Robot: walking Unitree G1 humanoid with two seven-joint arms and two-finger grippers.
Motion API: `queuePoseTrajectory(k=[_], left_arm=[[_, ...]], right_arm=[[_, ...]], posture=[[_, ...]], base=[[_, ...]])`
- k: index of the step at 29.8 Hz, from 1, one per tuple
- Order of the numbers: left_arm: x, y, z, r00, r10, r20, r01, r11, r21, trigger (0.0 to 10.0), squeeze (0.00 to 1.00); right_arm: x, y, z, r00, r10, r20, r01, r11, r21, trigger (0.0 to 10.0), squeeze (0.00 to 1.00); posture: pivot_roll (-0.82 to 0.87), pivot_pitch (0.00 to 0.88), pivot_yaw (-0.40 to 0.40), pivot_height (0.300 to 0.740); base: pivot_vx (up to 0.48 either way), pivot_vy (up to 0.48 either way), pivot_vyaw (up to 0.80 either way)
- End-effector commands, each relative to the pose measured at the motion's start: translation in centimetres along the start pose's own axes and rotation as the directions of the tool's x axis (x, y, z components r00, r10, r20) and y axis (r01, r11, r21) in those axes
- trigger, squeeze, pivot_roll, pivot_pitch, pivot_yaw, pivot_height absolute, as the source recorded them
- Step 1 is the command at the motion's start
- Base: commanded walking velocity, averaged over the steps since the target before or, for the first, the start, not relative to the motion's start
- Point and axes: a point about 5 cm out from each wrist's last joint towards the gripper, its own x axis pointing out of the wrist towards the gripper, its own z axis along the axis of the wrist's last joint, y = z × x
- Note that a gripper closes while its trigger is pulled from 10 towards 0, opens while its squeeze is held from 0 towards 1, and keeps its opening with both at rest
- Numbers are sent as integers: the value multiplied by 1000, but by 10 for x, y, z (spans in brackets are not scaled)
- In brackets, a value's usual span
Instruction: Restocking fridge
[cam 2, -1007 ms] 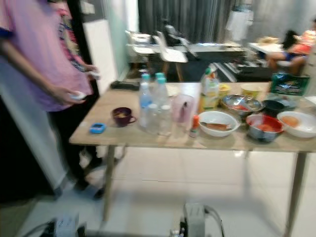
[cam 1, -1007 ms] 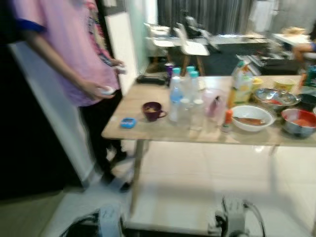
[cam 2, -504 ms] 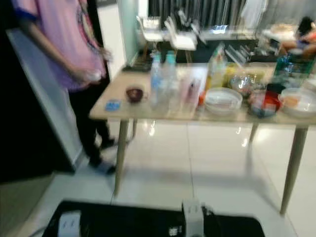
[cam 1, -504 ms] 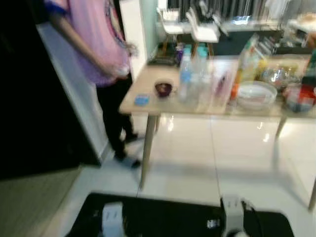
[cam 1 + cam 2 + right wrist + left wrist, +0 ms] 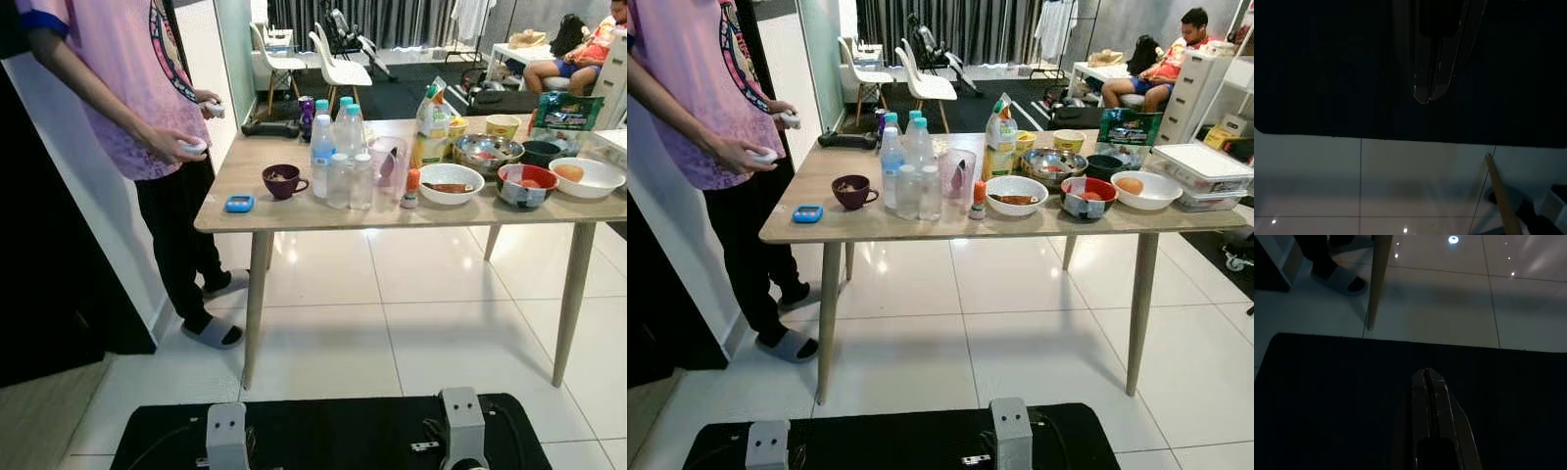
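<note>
A wooden table (image 5: 294, 212) stands ahead of me across the white tiled floor. On it a cluster of clear water bottles (image 5: 338, 157) with teal and white caps stands near the middle, beside a purple mug (image 5: 282, 180), a clear pitcher (image 5: 389, 163) and a yellow-green carton (image 5: 431, 121). Several bowls (image 5: 450, 182) of food fill the table's right half. My left gripper (image 5: 1426, 374) hangs shut over my black base. My right gripper (image 5: 1424, 99) also hangs shut above the base, far from the table.
A person in a pink shirt (image 5: 118, 78) stands at the table's left end holding white controllers. A dark doorway (image 5: 39, 245) is at the left. Another person (image 5: 588, 54) sits at the far right back. White chairs (image 5: 333, 64) stand behind the table. A small blue object (image 5: 239, 204) lies near the table's left edge.
The camera has pulled back and tilted down, then steadied: the table now appears farther and sharp, and my black base shows at the bottom. Nothing on the table has moved.
</note>
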Motion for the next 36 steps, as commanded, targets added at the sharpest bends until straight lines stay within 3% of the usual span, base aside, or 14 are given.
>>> queuePoseTrajectory(k=[1, 10, 16, 36], left_arm=[[-2, 1, -4, 1000, -4, -20, 4, 1000, 21, 10000, 0], [-3, 2, -5, 1000, 6, -23, -5, 1000, 31, 10000, 0], [-2, 7, -5, 999, 42, -29, -41, 999, 14, 10000, 0], [-1, 4, -2, 1000, 20, -20, -19, 1000, 16, 10000, 0]], right_arm=[[-1, 1, -2, 1000, 2, -9, -1, 1000, 5, 10000, 0], [0, 1, -1, 1000, 3, -5, -3, 1000, 6, 10000, 0], [-1, 2, -2, 1000, 3, -7, -3, 1000, 6, 10000, 0], [0, 2, -1, 1000, 3, -1, -3, 1000, 9, 10000, 0]], posture=[[33, 88, 9, 740], [33, 91, 9, 740], [35, 91, 11, 740], [36, 92, 12, 740]], base=[[0, 0, 0], [0, -480, 0], [0, 0, 0], [0, 0, 0]])
